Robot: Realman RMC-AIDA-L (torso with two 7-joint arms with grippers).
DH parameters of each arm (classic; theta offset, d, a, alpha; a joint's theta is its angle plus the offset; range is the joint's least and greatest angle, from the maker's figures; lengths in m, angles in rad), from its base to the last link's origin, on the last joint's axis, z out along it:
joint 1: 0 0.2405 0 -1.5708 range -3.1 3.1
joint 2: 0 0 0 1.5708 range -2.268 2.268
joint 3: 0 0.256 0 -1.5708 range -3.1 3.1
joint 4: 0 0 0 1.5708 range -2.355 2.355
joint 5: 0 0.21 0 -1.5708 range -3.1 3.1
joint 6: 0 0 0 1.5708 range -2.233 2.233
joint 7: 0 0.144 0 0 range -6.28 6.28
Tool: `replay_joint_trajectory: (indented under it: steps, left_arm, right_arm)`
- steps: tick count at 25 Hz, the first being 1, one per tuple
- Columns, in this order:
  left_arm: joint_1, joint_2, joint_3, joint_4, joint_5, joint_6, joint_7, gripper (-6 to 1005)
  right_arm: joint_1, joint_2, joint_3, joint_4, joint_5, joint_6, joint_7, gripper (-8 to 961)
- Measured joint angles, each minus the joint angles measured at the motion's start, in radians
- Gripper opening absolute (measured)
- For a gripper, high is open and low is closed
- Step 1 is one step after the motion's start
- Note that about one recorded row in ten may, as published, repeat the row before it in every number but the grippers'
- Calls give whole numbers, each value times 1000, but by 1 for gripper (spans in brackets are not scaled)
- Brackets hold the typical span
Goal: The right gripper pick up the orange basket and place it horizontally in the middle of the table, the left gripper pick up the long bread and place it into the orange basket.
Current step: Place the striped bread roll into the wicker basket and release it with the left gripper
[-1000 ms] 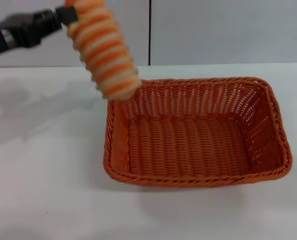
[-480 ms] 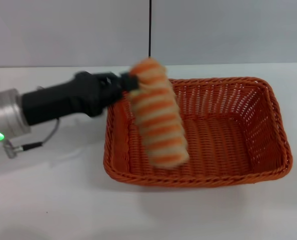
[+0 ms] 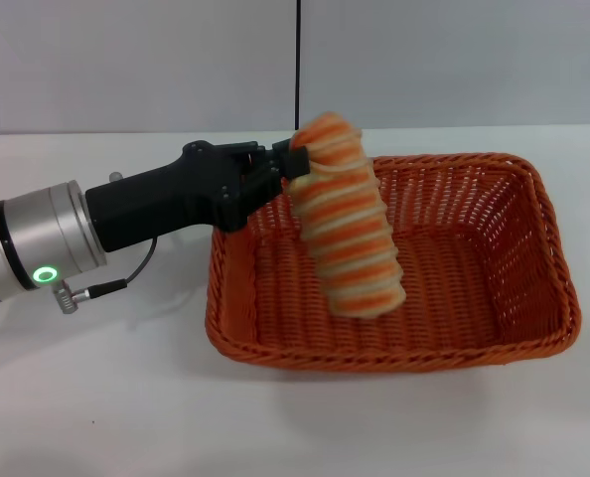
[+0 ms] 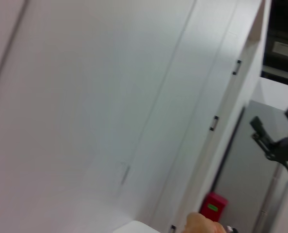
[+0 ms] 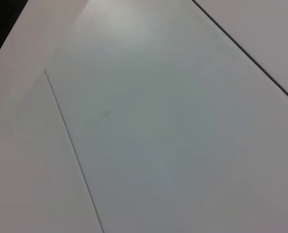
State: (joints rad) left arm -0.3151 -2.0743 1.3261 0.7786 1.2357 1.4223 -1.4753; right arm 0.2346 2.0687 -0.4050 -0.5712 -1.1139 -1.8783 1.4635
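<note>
The orange basket (image 3: 514,248) lies lengthwise across the middle of the white table (image 3: 96,397). My left gripper (image 3: 293,165) reaches in from the left over the basket's left rim and is shut on the upper end of the long bread (image 3: 350,234). The striped loaf hangs tilted inside the basket, its lower end close to the woven floor. A bit of the bread (image 4: 200,224) shows at the edge of the left wrist view. The right gripper is out of view; the right wrist view shows only white panels.
A grey wall with a dark vertical seam (image 3: 297,60) stands behind the table. The left arm's silver wrist with a green light (image 3: 45,273) and a thin cable (image 3: 116,283) hang over the table's left side.
The left arm swung the bread down from high at the upper left into the basket. In the last half second it moved slightly right.
</note>
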Motion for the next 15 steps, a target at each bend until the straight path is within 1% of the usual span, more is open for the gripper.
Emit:
replay_joint_trajectory:
  steps: [2,3,4,10,15]
  left_arm:
    - [0,0,0,0,0,0,0,103]
    - [5,0,15,-1,-18,-19,14,103]
    - [11,1,51,-1,-39,-44,71,102]
    - [35,0,90,3,-72,-80,155,100]
    - [36,1,134,-4,-86,-104,214,98]
  right_arm:
    - [0,0,0,0,-5,-1,0,804]
    - [0,0,0,0,-6,-1,0,804]
    - [0,0,0,0,-6,-1,0,804]
    - [0,-2,1,0,-7,6,0,804]
    - [-1,-5,4,1,-7,8,-1,804]
